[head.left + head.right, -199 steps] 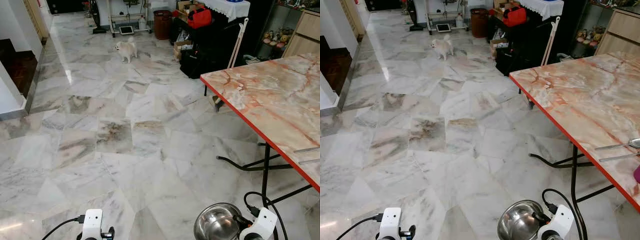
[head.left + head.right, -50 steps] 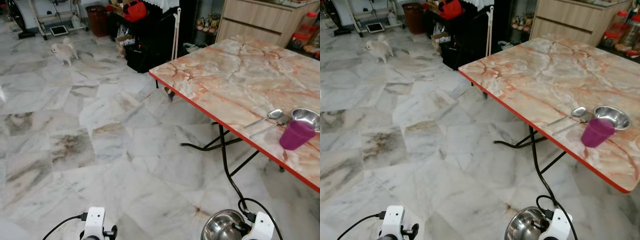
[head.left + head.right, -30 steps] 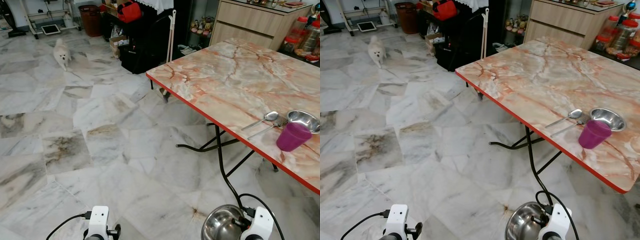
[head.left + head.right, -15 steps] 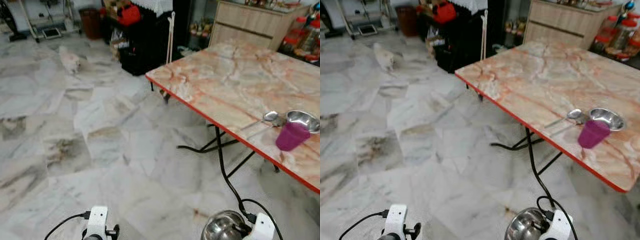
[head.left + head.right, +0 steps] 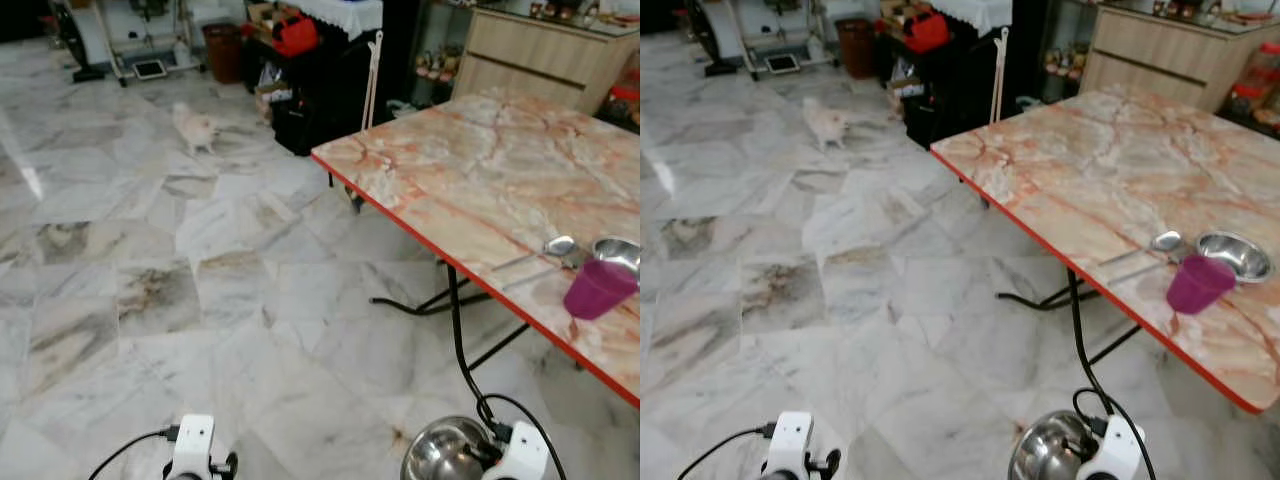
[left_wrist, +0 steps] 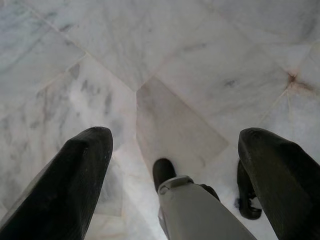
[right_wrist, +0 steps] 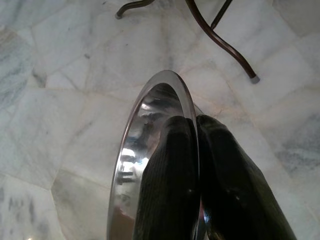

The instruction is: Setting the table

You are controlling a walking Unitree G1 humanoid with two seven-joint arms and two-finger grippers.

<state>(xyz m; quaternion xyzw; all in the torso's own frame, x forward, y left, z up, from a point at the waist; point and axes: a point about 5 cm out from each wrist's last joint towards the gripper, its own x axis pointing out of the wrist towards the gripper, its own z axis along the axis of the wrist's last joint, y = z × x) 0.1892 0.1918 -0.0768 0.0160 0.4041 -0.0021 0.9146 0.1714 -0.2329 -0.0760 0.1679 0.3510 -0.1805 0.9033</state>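
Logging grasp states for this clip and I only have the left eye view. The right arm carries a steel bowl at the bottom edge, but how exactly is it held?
Observer: The right gripper pinches the rim of the carried bowl, one finger inside, one outside.
Operator: And the left gripper?
Observer: The left gripper is open with nothing between its fingers; marble floor lies below it.
Operator: My view cuts the table off at the right. What is set there?
Observer: In the right eye view the second bowl shows whole on the table, with the purple cup at the near edge and a spoon beside them.
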